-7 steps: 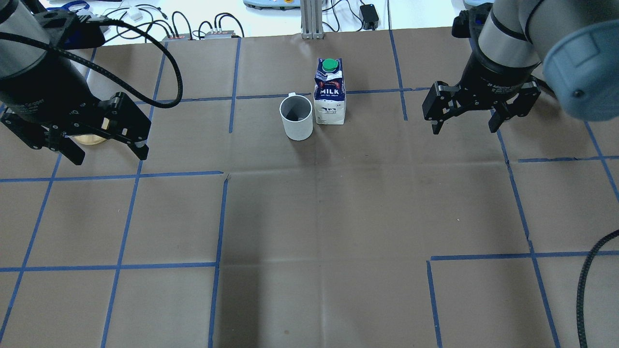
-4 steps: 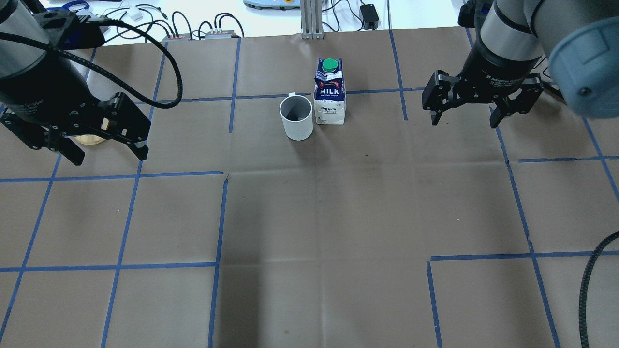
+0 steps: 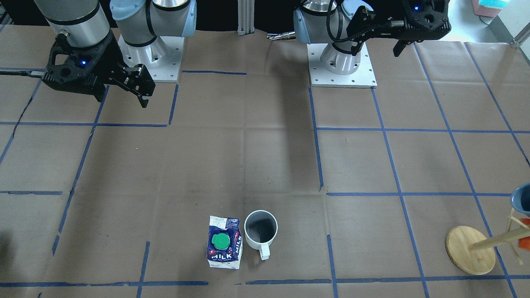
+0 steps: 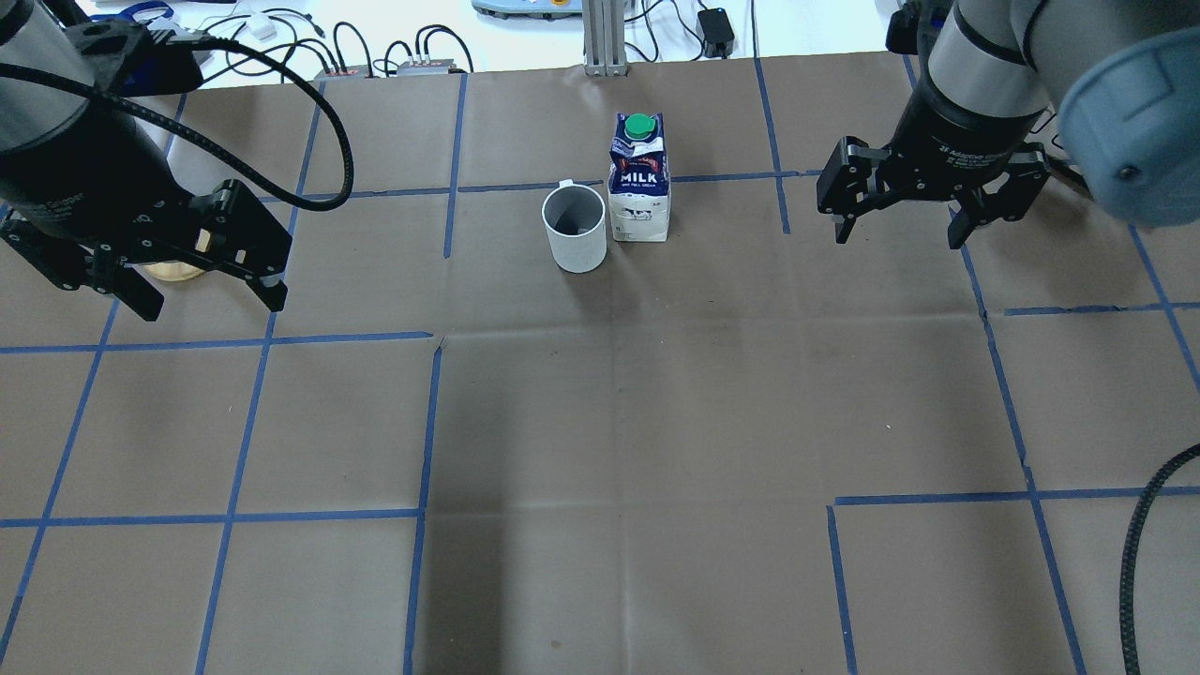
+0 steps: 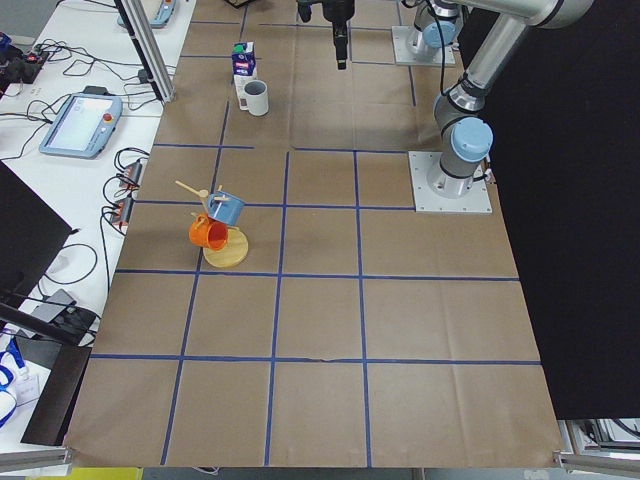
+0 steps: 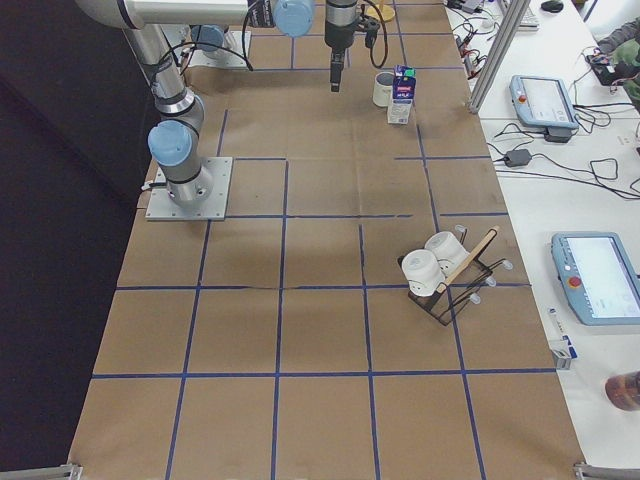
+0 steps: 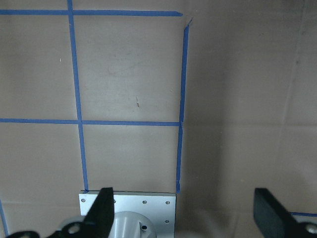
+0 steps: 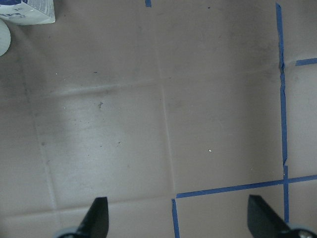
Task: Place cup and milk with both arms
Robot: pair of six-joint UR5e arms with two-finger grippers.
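Observation:
The white cup [image 4: 574, 228] stands upright at the far middle of the table, its handle pointing away from me. The milk [image 4: 639, 178] carton stands upright right beside it, on its right, with its green cap on top. Both also show in the front-facing view, the cup [image 3: 261, 231] and the milk [image 3: 224, 247]. My left gripper [image 4: 214, 302] is open and empty, hanging above the table far to the cup's left. My right gripper [image 4: 898, 238] is open and empty, well to the right of the milk. The right wrist view catches a corner of the milk [image 8: 29, 10] at its top left.
A wooden mug tree [image 3: 470, 249] with a blue and an orange cup stands at the far left, its base [image 4: 173, 272] partly behind my left gripper. A rack with white cups [image 6: 440, 275] stands on the right side. An aluminium post [image 4: 605, 37] and cables lie beyond the far edge.
My right gripper has moved a little toward the table's far edge and stayed open. The left gripper, the cup and the milk have not moved.

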